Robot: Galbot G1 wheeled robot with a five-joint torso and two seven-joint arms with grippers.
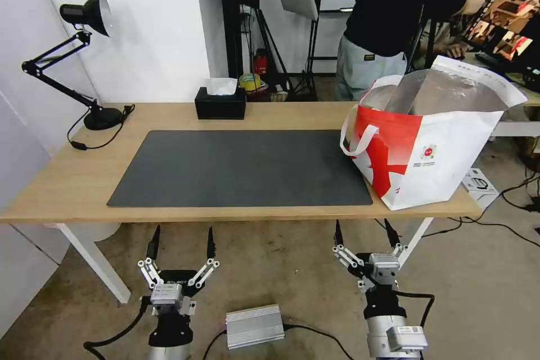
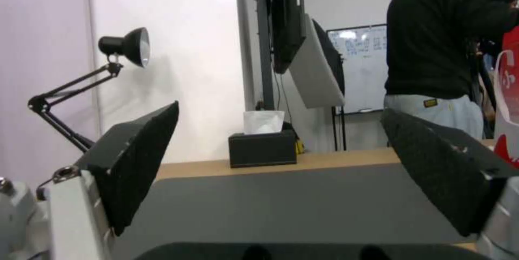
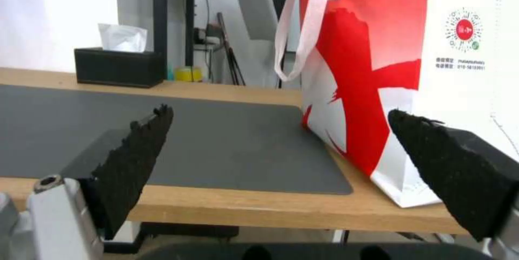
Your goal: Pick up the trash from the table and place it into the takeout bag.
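Seemingly the pick-and-bag work is at its close or not begun, since no bowl or cup lies on the table (image 1: 73,185) or its dark mat (image 1: 236,169); the takeout bag (image 1: 427,140) stands open at the right of the head view, partly on the mat's right end; the left gripper (image 1: 181,236) and right gripper (image 1: 364,228) hang low in the frame, below the table's near edge, fingers spread and empty; the bag sits just above and right of the right gripper; any next move would first call for finding trash, and whether any is inside the bag cannot be told.
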